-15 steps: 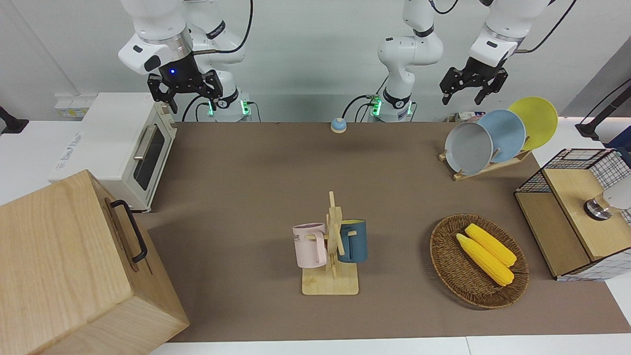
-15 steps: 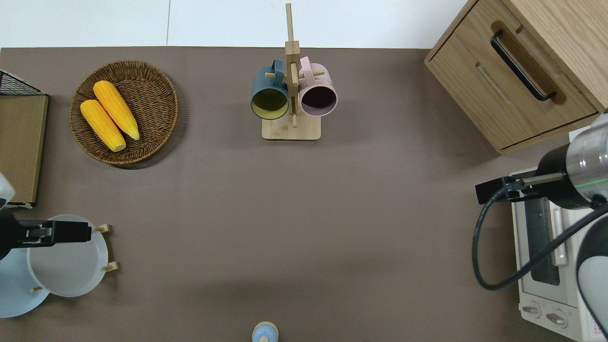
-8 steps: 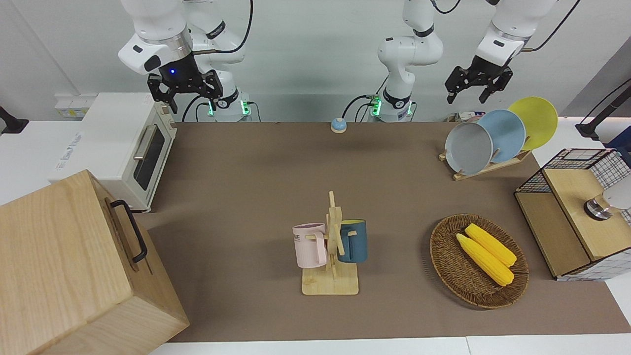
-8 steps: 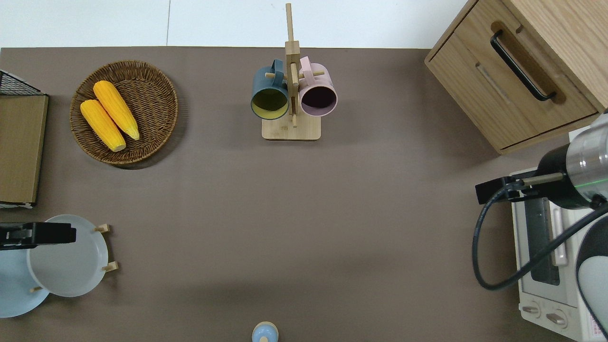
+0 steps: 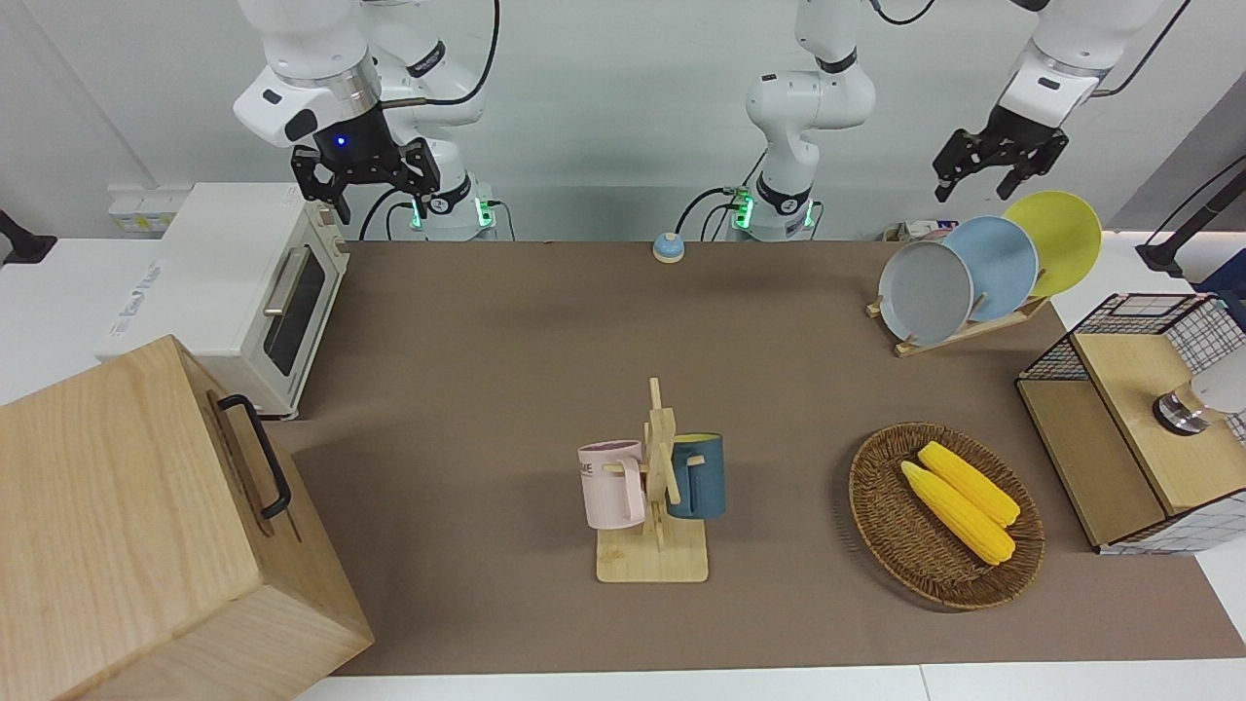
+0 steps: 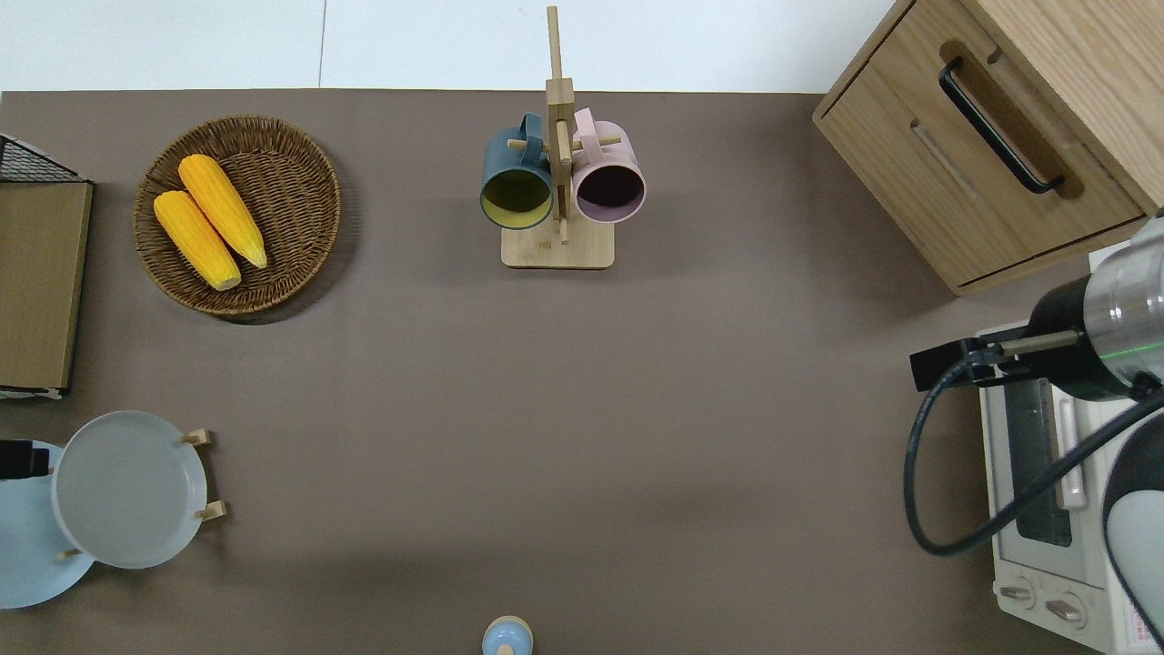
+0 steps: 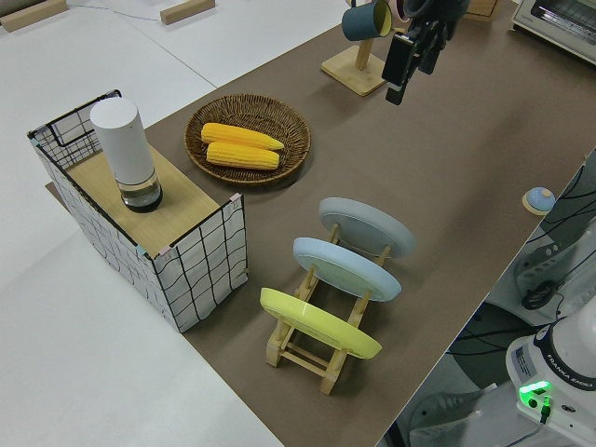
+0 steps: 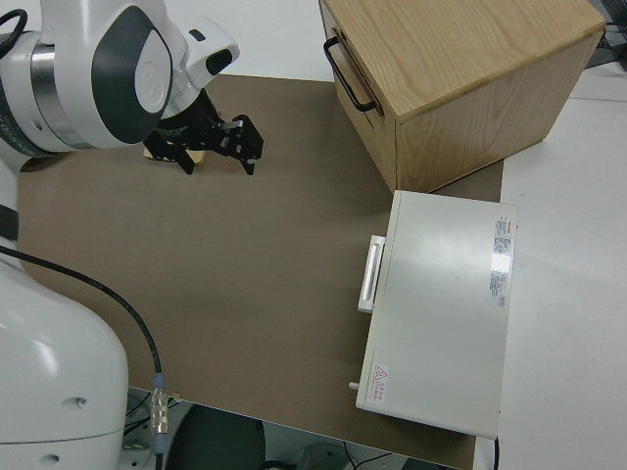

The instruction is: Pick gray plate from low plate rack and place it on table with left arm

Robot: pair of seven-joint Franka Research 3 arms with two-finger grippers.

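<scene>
The gray plate [image 5: 925, 292] leans in the slot of the low plate rack [image 5: 959, 331] farthest from the robots, at the left arm's end of the table [image 5: 506, 341]. It also shows in the overhead view [image 6: 127, 489] and the left side view [image 7: 366, 226]. My left gripper [image 5: 998, 161] is open and empty, up in the air. In the overhead view only its tip [image 6: 18, 459] shows at the frame's edge, over the sky-blue plate [image 6: 23, 546], clear of the gray plate. My right arm is parked with its gripper [image 5: 362, 185] open.
A sky-blue plate [image 5: 993, 268] and a yellow plate [image 5: 1056, 239] stand in the same rack. A wicker basket [image 5: 881, 506] with two corn cobs, a wire box [image 5: 1134, 419], a mug stand [image 5: 654, 545] with two mugs, a toaster oven [image 5: 243, 292] and a wooden cabinet [image 5: 127, 526] stand around.
My left gripper has moved off the gray plate toward the left arm's end of the table. The plate and the right arm have not moved.
</scene>
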